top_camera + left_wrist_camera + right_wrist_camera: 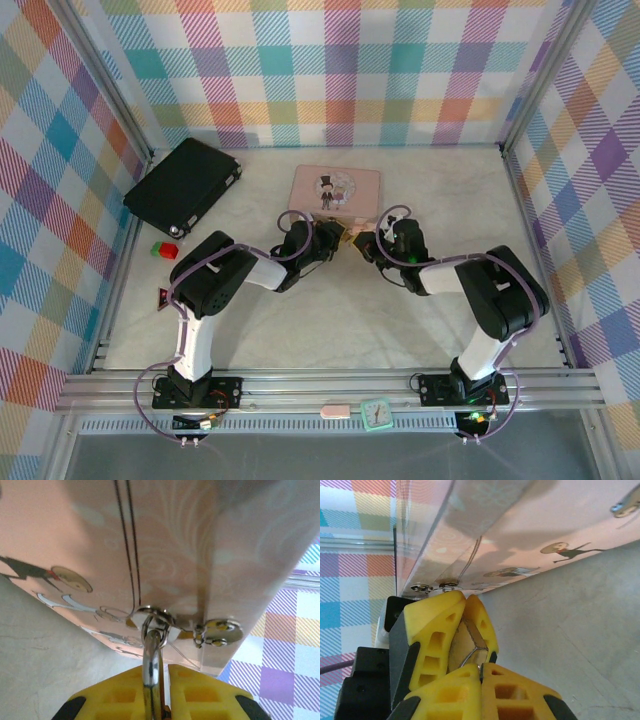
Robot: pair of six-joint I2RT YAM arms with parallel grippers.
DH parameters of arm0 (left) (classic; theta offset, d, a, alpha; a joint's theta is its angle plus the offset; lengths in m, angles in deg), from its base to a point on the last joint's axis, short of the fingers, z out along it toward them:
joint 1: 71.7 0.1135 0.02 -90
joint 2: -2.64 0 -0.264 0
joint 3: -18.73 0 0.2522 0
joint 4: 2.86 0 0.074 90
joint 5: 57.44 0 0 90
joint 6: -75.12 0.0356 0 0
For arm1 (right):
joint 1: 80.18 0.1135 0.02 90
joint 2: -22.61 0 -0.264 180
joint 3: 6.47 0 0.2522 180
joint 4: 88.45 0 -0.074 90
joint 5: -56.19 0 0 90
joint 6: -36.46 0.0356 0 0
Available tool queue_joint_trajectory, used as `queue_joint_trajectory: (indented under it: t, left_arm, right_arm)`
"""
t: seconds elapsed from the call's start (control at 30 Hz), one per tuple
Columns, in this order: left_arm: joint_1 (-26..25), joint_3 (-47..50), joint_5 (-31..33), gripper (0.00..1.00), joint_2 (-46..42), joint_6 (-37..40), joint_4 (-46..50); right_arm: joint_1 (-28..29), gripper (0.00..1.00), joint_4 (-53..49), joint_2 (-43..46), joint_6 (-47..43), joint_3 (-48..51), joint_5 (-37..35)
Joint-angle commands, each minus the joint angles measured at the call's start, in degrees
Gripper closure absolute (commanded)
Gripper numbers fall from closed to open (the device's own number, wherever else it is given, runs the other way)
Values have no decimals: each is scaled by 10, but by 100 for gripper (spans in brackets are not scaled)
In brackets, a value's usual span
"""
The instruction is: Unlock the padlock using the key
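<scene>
Looking down at the table (pixel 330 320), I see the pink tin (pixel 336 188) at the back centre and a black case (pixel 183 184) off to its left. Both arms meet at the tin's near edge. My left gripper (pixel 155 680) is clamped on the padlock (pixel 466 645), whose silver shackle (pixel 151 655) runs up between the yellow fingers and through the tin's hasp ring (pixel 155 617). My right gripper (pixel 480 672) is fully closed, its tips touching the brass body. A silver sliver (pixel 479 667) shows at their seam; I cannot tell whether that is the key.
</scene>
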Motion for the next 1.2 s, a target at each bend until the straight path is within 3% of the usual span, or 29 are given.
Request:
queue_joint_trajectory:
  t: [0.0,0.17,0.37,0.53,0.67,0.93,1.07,1.17]
  left_arm:
    - [-42,-18,-117,100,-21,-10,-96]
    - [-43,-9,-140,100,-18,-24,-132]
    - [-39,-9,-122,100,-17,-7,-126]
    - [-25,-23,-100,100,1,8,-120]
    - [-16,-31,-97,100,0,27,-98]
    - [-13,-37,-93,100,-7,37,-70]
    - [-13,-36,-91,100,-9,36,-66]
    - [-13,-36,-88,100,-10,36,-63]
  right_arm:
    - [10,100,27,-18,-12,-41,49]
    - [-6,100,14,-24,-10,-49,50]
    - [-9,99,30,-28,13,-40,60]
    - [-14,64,-55,21,-47,-23,56]
    - [-14,54,-143,76,-111,-10,45]
    - [-15,54,-152,117,-128,15,42]
    - [-15,65,-135,114,-117,28,37]
    - [-15,67,-111,109,-100,36,36]
